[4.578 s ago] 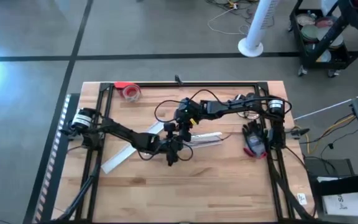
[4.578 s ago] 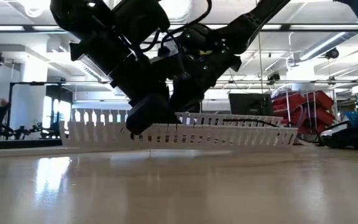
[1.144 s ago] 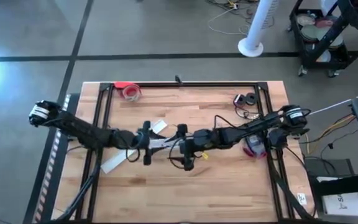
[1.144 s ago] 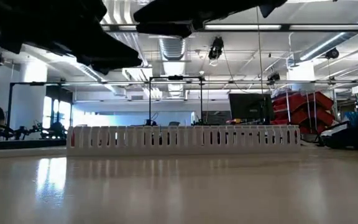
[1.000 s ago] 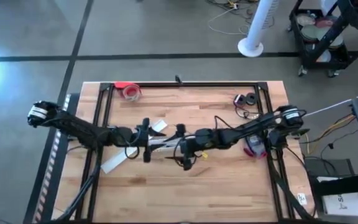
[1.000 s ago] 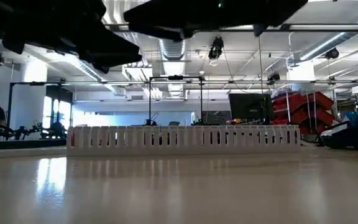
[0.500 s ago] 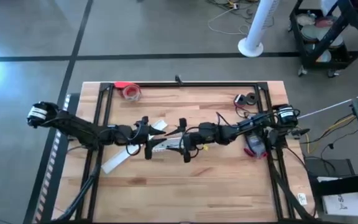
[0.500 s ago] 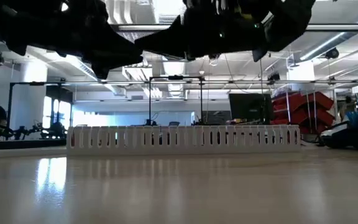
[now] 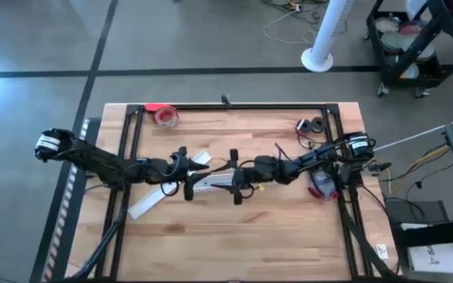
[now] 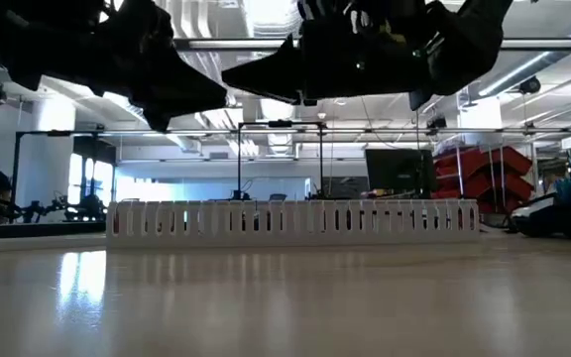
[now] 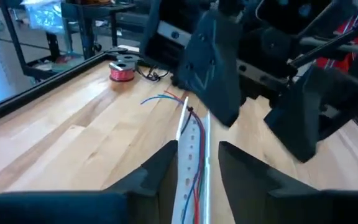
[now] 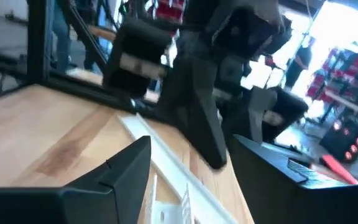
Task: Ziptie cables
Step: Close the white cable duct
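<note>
Both the left gripper [image 11: 194,165] and right gripper [image 12: 188,168] hang open, empty, over the cables [image 11: 194,158]; a careless closing risks pinching them against the white strip [image 11: 185,168].

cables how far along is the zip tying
Done: the cables lie gathered along the white strip. In hand: nothing gripped; the left tool and right tool hang open, facing each other over the strip. A black tie shows around the wires near the far end of the strip.

Left hand [image 9: 187,178] and right hand [image 9: 235,180], fingers apart, facing mid-table.
</note>
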